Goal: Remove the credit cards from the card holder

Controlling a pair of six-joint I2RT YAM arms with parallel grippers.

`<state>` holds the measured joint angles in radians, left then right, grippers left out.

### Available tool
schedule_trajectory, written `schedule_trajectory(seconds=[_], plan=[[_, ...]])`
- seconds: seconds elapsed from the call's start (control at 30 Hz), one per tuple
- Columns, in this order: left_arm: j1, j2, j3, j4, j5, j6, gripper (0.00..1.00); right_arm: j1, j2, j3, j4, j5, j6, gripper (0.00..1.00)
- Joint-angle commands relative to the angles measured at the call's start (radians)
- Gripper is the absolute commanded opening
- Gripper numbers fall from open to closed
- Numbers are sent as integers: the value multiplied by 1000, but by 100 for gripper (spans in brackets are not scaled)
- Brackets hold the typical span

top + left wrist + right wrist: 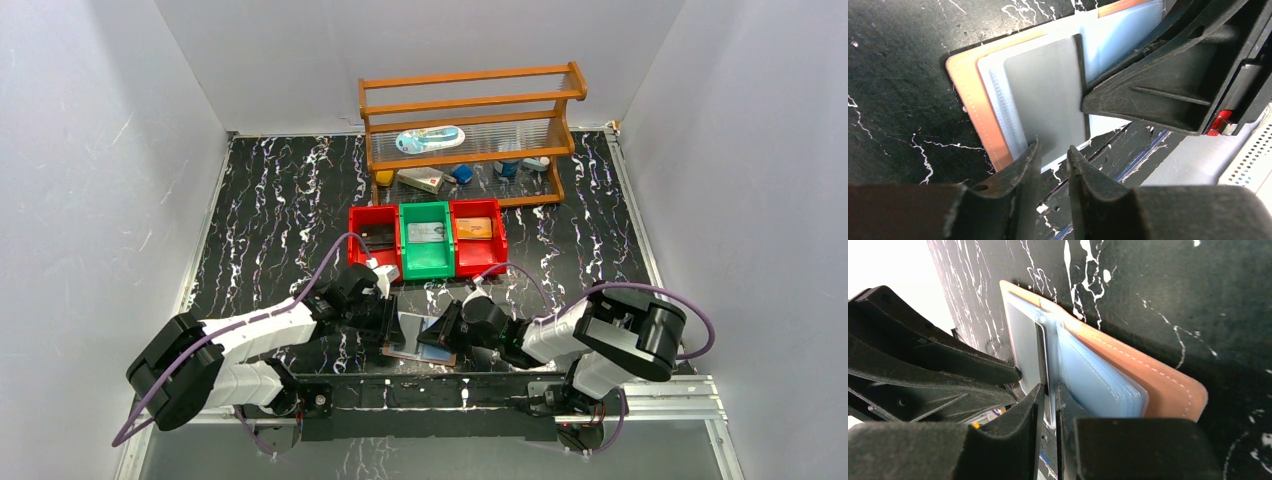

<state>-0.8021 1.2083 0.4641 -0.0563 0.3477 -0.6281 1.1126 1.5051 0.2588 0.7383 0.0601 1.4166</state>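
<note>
The card holder point(420, 348) lies open near the table's front edge, between both grippers. Its pinkish-brown cover point(973, 100) carries clear blue sleeves point(1098, 380), and a grey credit card point(1048, 95) sits in the top sleeve. My left gripper point(1053, 150) is at the card's near edge with a narrow gap between its jaws, and the table shows through that gap. My right gripper point(1049, 390) has its jaws nearly together on the raised sleeve that holds the grey card. Its finger point(1148, 90) crosses the card's right edge.
Behind the card holder stand a red bin point(375, 240) with a black card, a green bin point(427, 240) with a silver card and a red bin point(478, 238) with an orange card. A wooden shelf point(470, 130) with small items is at the back.
</note>
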Motion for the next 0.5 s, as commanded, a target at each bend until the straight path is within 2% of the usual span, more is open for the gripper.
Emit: schedule_trajectory(seconds=[0.0, 0.07, 0.2, 0.47], plan=[[-13, -1, -25, 11, 1, 13, 21, -3, 38, 32, -69, -4, -48, 20], [-17, -5, -29, 12, 7, 2, 19, -8, 37, 41, -83, -7, -61, 14], [-21, -48, -48, 11, -12, -25, 18, -14, 21, 68, -157, 0, -94, 9], [-21, -104, -62, -2, -55, -37, 21, -23, -72, 53, -255, 41, -114, 8]])
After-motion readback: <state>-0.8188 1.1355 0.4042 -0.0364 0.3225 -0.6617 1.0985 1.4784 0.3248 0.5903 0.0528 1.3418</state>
